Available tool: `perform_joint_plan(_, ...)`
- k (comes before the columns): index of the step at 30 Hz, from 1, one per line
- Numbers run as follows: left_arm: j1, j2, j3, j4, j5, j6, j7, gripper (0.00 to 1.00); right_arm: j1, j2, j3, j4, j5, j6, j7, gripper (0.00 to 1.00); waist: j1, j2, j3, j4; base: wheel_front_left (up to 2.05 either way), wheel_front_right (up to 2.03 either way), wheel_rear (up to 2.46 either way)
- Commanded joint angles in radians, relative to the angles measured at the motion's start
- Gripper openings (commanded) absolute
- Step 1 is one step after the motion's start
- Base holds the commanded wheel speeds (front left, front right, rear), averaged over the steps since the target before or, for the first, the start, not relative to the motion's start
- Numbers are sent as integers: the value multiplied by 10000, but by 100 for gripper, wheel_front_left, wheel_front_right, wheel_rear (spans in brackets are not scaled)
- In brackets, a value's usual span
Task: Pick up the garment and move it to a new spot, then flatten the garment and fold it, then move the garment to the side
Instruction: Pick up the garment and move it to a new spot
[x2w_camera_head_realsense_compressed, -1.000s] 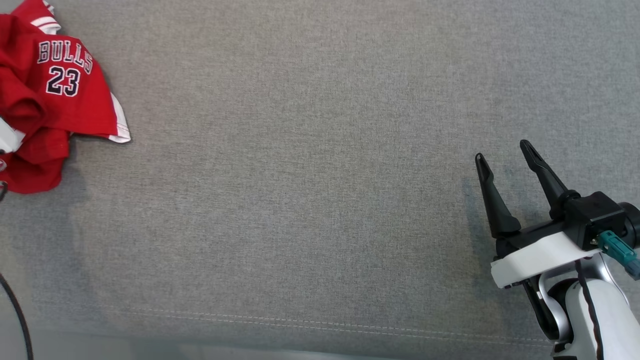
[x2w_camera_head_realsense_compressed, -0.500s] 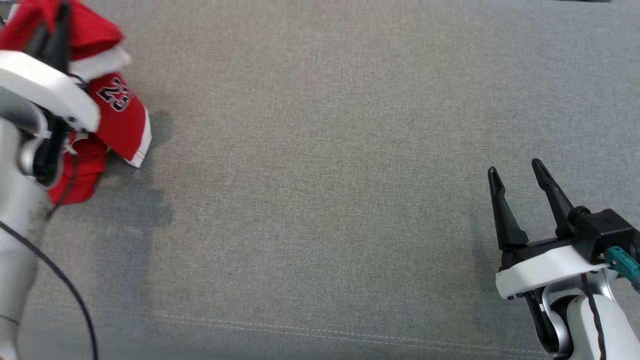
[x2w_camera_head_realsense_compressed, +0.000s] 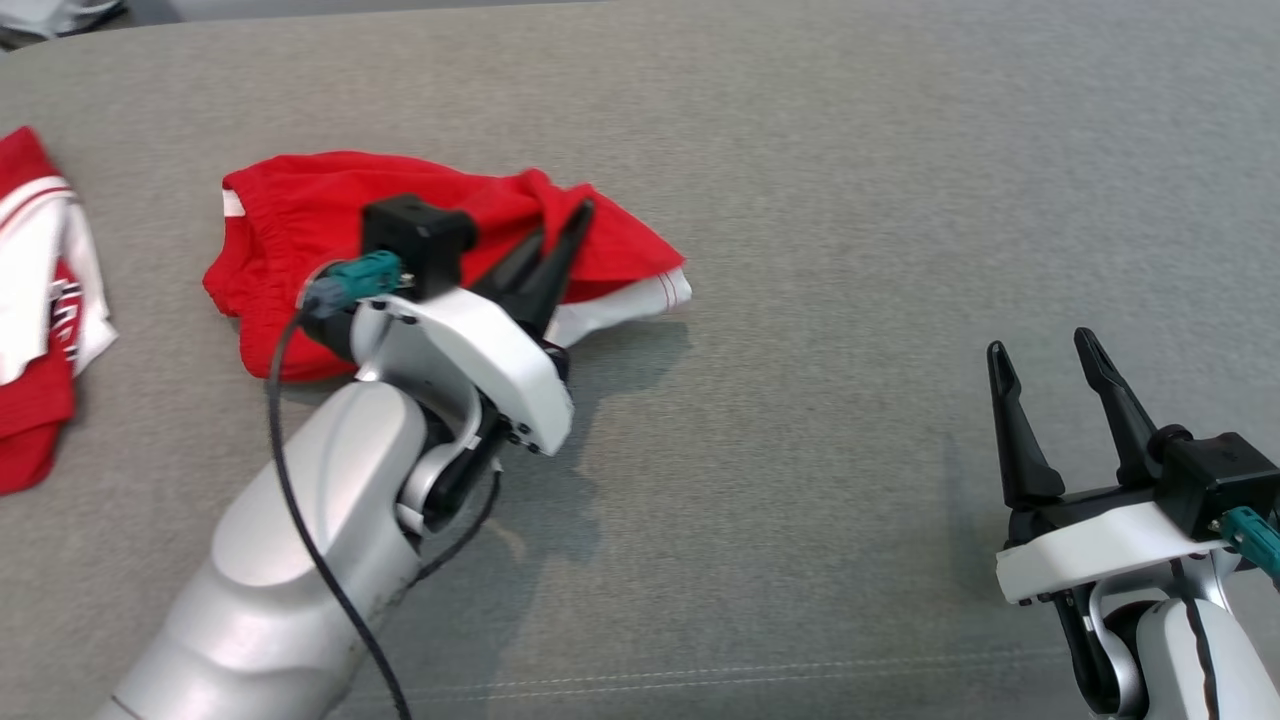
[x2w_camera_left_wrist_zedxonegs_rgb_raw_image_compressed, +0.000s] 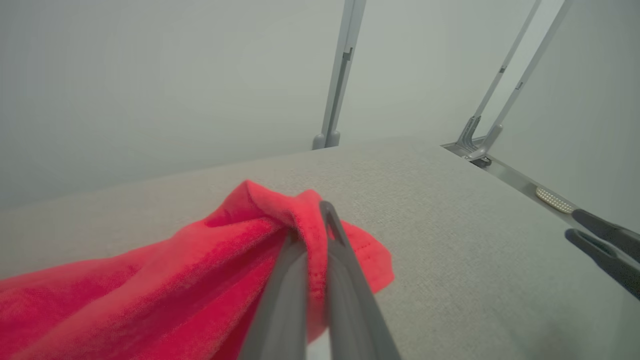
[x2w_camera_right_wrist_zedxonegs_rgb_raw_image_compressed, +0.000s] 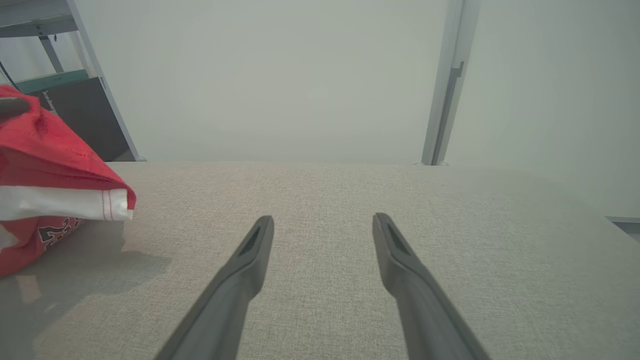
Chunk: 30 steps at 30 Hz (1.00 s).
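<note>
Head view: the left gripper (x2w_camera_head_realsense_compressed: 565, 225) is closed on a bunched fold of the red garment (x2w_camera_head_realsense_compressed: 300, 215), which lies left of centre on the grey counter (x2w_camera_head_realsense_compressed: 850, 200), its long axis running side to side. Left wrist view: cloth is pinched between the fingers. Right wrist view: the right gripper (x2w_camera_right_wrist_zedxonegs_rgb_raw_image_compressed: 324, 218) (wide open, empty) sits well apart, with the garment to its left.

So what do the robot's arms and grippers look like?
Silver-white arms, each with a white wrist plate, a black block and a teal connector. The left gripper and right gripper both have two long tapered black fingers. A black cable runs along the left forearm.
</note>
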Motion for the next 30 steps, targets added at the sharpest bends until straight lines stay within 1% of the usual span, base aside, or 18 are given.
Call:
perform_joint_plan(1, -279, 75, 123, -401, 6, 22, 160, 0, -37, 32, 147, -237, 105, 44, -169, 100, 0, -1, 177, -704, 0, 0, 0)
perform_joint_plan(8, -750, -616, -689, -352, 221, -224, 697, 0, -115, 42, 249, -46, 581, 44, -507, 100, 0, -1, 592, -2201, 0, 0, 0)
perform_joint_plan(11, -877, -805, -907, -234, 275, -279, 839, 0, -131, 43, 406, 119, 817, 44, -662, 100, 0, -1, 784, -2874, 0, 0, 0)
perform_joint_plan(13, -944, -819, -979, -105, 331, -245, 918, 0, -164, 43, 526, 244, 966, 44, -764, 100, 0, -1, 916, -3271, 0, 0, 0)
perform_joint_plan(14, -944, -819, -979, -105, 331, -245, 918, 0, -164, 43, 526, 244, 966, 44, -764, 100, 0, -1, 916, -3271, 0, 0, 0)
perform_joint_plan(18, -956, -706, -1013, 208, 310, -221, 1085, 0, -262, 44, 761, 499, 1226, 44, -940, 100, 0, -1, 1118, -3806, 0, 0, 0)
perform_joint_plan(21, -904, -677, -1051, 491, 256, -250, 1147, 0, -336, 44, 844, 699, 1310, 44, -1036, 100, 0, -1, 1157, -3914, 0, 0, 0)
perform_joint_plan(22, -883, -684, -1096, 574, 256, -273, 1169, 25, -355, 44, 852, 753, 1328, 44, -1059, 100, 0, -1, 1155, -3913, 0, 0, 0)
perform_joint_plan(23, -872, -703, -1122, 614, 267, -290, 1125, 100, -372, 44, 854, 802, 1343, 44, -1079, 100, 0, -1, 1152, -3899, 0, 0, 0)
perform_joint_plan(27, -791, -769, -1251, 485, 397, -363, 776, 100, -439, 44, 761, 960, 1302, 44, -1129, 100, 0, -1, 1010, -3628, 0, 0, 0)
perform_joint_plan(30, -688, -697, -1361, 59, 575, -369, 507, 100, -459, 44, 671, 975, 1179, 44, -1149, 100, 0, -1, 825, -3282, 0, 0, 0)
